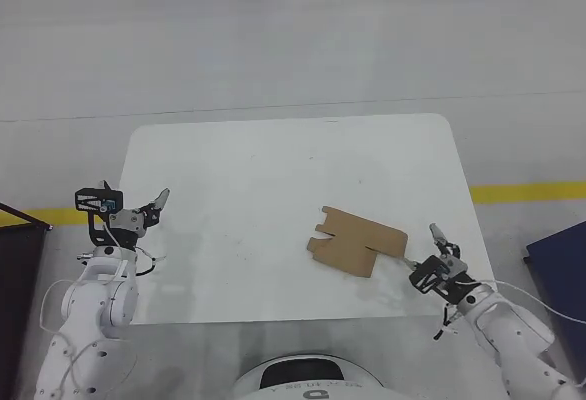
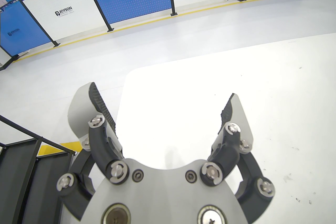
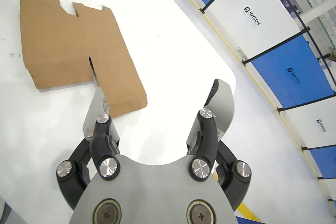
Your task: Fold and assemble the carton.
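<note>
Well, your carton (image 1: 358, 243) lies flat on the counter (image 1: 253, 200) just beside the right gripper (image 3: 155, 72), fingers (image 3: 223, 99) wide as on the left gripper (image 2: 162, 89) too; it seems light, thin and easily creased, so take it by an edge flap.

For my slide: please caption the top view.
Flat carton on table, open right gripper beside it; open left gripper apart.

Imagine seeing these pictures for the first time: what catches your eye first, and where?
The flat brown carton lies unfolded on the white table, toward its right near side. The right end effector is open at the carton's near corner; the left end effector is open over the table's left edge.
</note>
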{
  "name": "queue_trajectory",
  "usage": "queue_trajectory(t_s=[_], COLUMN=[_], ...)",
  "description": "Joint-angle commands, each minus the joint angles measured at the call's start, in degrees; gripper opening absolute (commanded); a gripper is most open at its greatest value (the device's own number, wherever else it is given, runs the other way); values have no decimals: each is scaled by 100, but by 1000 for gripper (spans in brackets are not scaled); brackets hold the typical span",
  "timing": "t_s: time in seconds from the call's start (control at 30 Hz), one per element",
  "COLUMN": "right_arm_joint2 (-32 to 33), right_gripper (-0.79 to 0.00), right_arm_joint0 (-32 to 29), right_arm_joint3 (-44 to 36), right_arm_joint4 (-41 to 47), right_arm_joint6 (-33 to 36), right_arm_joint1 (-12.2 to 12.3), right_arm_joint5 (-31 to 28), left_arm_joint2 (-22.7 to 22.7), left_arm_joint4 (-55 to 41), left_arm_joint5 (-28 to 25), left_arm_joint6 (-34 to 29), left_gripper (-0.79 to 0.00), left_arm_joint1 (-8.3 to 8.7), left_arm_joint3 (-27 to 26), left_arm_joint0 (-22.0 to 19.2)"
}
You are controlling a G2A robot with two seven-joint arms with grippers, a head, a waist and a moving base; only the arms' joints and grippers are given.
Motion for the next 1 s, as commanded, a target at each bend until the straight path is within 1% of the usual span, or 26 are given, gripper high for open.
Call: queue_trajectory(t_s=[0.0, 0.07, 0.17, 0.37, 0.43, 0.57, 0.73, 0.87, 0.97], right_arm_joint2=[-122, -217, -344, -607, -658, -767, -969, -1140, -1283], right_gripper=[-446, -449, -456, -459, -443, -437, -400, -400, -419], right_arm_joint0=[17, 14, 27, 157, 182, 253, 386, 663, 872], right_arm_joint3=[5, 17, 45, 175, 197, 258, 372, 519, 631], right_arm_joint4=[-246, -484, -726, -1254, -1367, -1584, -1899, -2110, -2219], right_arm_joint6=[27, 68, 118, 444, 513, 719, 877, 1087, 1293], right_arm_joint1=[7, 9, 17, 17, 19, 3, -13, -24, -47], right_arm_joint5=[-43, 48, -7, 135, 155, 492, 757, 703, 802], left_arm_joint2=[0, 0, 0, 0, 0, 0, 0, 0, 0], left_arm_joint4=[0, 0, 0, 0, 0, 0, 0, 0, 0], left_arm_joint5=[0, 0, 0, 0, 0, 0, 0, 0, 0], left_arm_joint6=[0, 0, 0, 0, 0, 0, 0, 0, 0], left_gripper=[0, 0, 0, 0, 0, 0, 0, 0, 0], left_arm_joint1=[0, 0, 0, 0, 0, 0, 0, 0, 0], left_arm_joint3=[0, 0, 0, 0, 0, 0, 0, 0, 0], left_arm_joint0=[0, 0, 0, 0, 0, 0, 0, 0, 0])
